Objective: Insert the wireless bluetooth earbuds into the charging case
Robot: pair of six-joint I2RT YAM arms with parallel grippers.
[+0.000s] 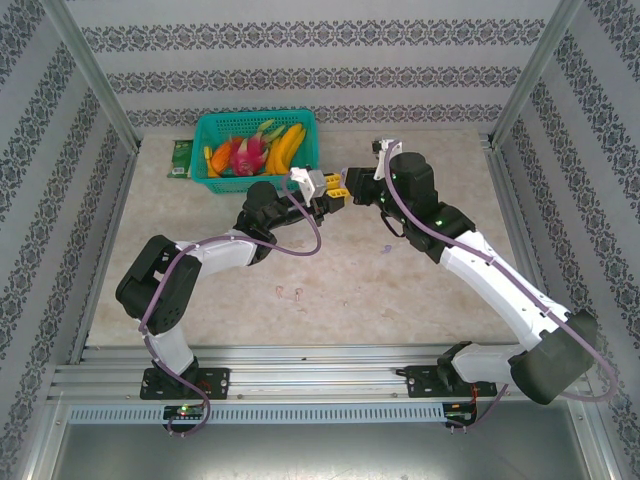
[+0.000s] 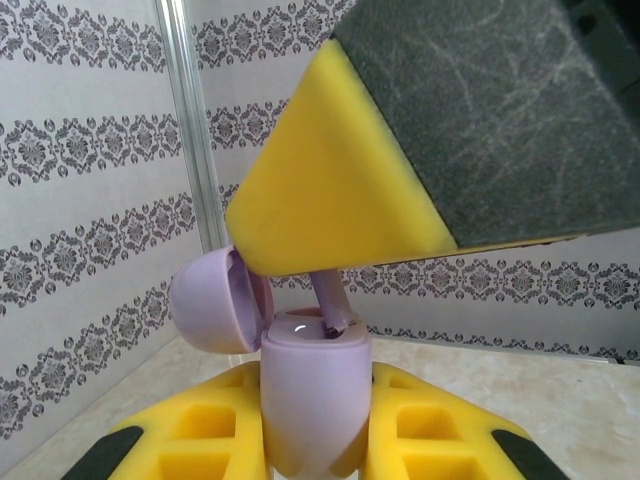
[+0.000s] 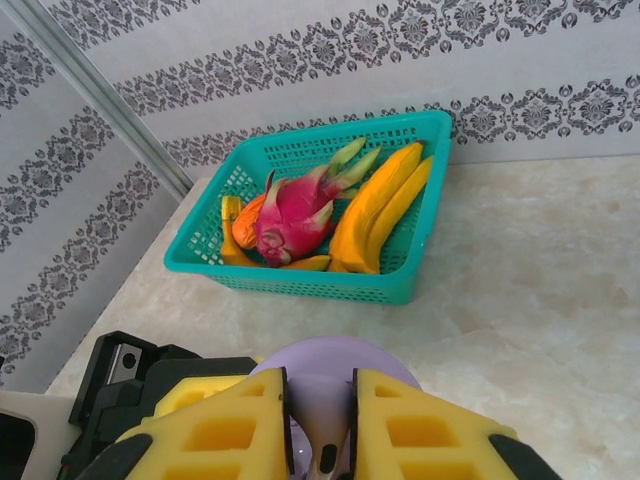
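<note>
Patterned wallpaper closes in a pale marbled table (image 1: 400,300), with a teal basket (image 1: 255,113) of fruit against the back wall at upper centre of the top view. The two arms meet just in front of that basket, claw tip to claw tip.

The left claw (image 2: 315,392) is clenched on the case (image 2: 310,350), holding it upright between its yellow fingers. The case is a small rounded lilac pod. Its lid (image 2: 210,300) is swung open to the left of the left wrist view, and the mouth faces up.

The right claw (image 3: 320,420) comes in from above, grasping a bud (image 2: 328,300). The lilac stem juts below the yellow finger, and its lower end is at the mouth of the case, seemingly just inside. How deep it sits cannot be told.

This looks like the insertion step itself, with the bud partly entered but not seated. The next move calls for a short, straight push along the stem's line into its socket. The right claw should let go only once the bud rests there, while the left claw keeps the case steady. A tilted stem could jam on the rim.

Faint flat marks show on the table at lower centre of the top view, well apart from both claws.
</note>
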